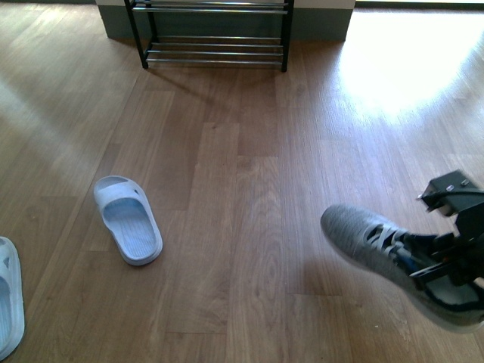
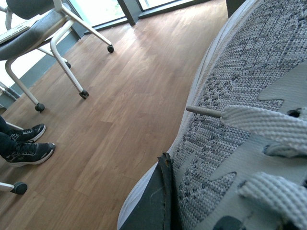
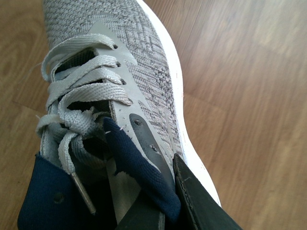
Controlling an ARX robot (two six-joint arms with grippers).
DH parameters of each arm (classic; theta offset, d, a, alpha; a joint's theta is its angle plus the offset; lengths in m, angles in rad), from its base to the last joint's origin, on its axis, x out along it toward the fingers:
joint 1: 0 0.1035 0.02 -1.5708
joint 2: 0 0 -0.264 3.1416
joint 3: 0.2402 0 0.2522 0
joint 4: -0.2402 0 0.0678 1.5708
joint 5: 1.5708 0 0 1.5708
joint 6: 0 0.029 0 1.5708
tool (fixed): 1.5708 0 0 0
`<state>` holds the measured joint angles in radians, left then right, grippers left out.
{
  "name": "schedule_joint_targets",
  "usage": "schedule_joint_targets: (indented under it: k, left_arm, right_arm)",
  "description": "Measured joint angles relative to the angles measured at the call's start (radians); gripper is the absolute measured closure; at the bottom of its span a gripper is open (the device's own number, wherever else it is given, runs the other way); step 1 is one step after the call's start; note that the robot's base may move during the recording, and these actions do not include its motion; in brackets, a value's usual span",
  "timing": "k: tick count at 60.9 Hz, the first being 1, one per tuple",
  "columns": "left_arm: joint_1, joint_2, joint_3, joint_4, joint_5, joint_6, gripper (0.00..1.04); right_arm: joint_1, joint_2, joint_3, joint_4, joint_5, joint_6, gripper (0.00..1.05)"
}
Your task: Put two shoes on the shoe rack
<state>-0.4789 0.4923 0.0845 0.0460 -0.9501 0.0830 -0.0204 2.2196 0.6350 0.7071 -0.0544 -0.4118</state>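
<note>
In the front view one grey sneaker (image 1: 378, 242) hangs low over the floor at the right, toe pointing left, with my right gripper (image 1: 446, 261) shut on its heel collar. The right wrist view shows this sneaker (image 3: 139, 62) close up, a black finger (image 3: 201, 201) pressing its side and dark blue lining. The left wrist view is filled by a second grey sneaker (image 2: 230, 96); my left gripper (image 2: 189, 215) is shut on its side, one finger (image 2: 153, 201) showing. This arm is outside the front view. The shoe rack (image 1: 215, 49) stands far back, centre-left.
Two pale blue slides lie on the wooden floor at the left, one (image 1: 128, 219) nearer the middle and one (image 1: 7, 295) at the edge. In the left wrist view a wheeled chair (image 2: 48, 28) and a person's black shoes (image 2: 26, 143) are nearby.
</note>
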Motion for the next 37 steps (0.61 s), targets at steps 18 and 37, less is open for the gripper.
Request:
schedule_joint_targets:
  k: [18,37]
  left_arm:
    - [0.0,0.0,0.0,0.0,0.0,0.0,1.03]
    - [0.0,0.0,0.0,0.0,0.0,0.0,1.03]
  right_arm:
    - [-0.038,-0.668,-0.321,-0.159,-0.092,-0.034,1.03]
    - [0.068,-1.931,-0.529,-0.855,-0.023,-0.018,1.03]
